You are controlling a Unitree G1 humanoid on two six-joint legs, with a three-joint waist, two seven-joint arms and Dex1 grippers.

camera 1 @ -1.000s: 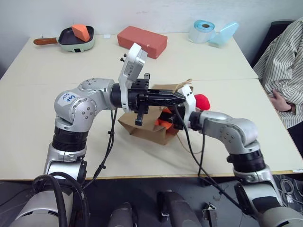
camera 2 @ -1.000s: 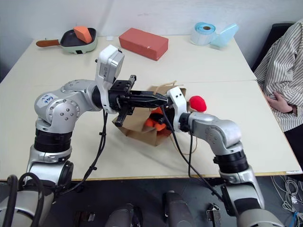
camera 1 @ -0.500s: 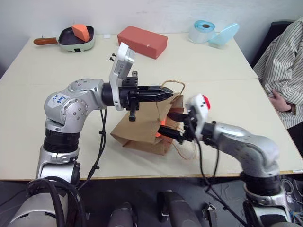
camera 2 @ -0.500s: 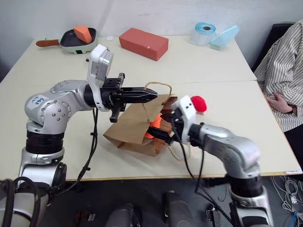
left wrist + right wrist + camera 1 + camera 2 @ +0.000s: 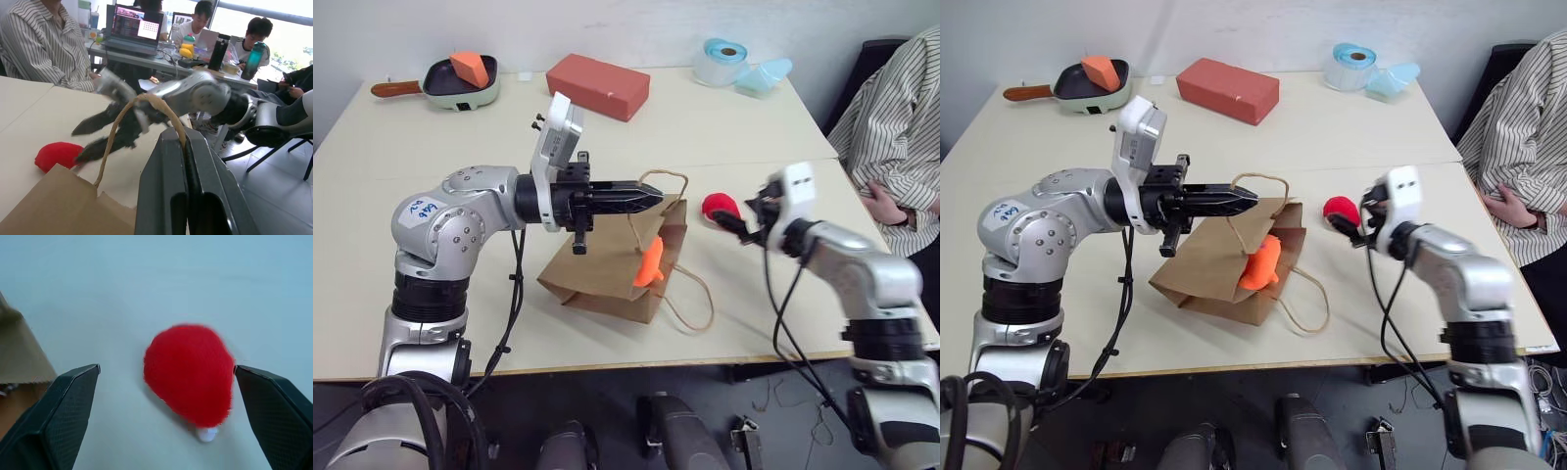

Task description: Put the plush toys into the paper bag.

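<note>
Red plush toy (image 5: 190, 373) between the spread right jaws; orange one at the bag's mouth.

The red plush toy lies on the counter (image 5: 440, 147), framed between the two fingers of the right gripper (image 5: 736, 223), touching neither; the jaws stand wide apart and empty, pointing at it from just beside. The right arm reaches forward, forearm about level, wrist turned inward. The orange plush toy (image 5: 1260, 262) sits in the mouth of the paper bag (image 5: 602, 269), which lies on its side on the counter just below the left jaws. The left gripper (image 5: 651, 196) is clenched on the bag's cord handle (image 5: 132, 115), lifting the loop; that arm is bent across, its jaws level and pointing toward the right arm.
</note>
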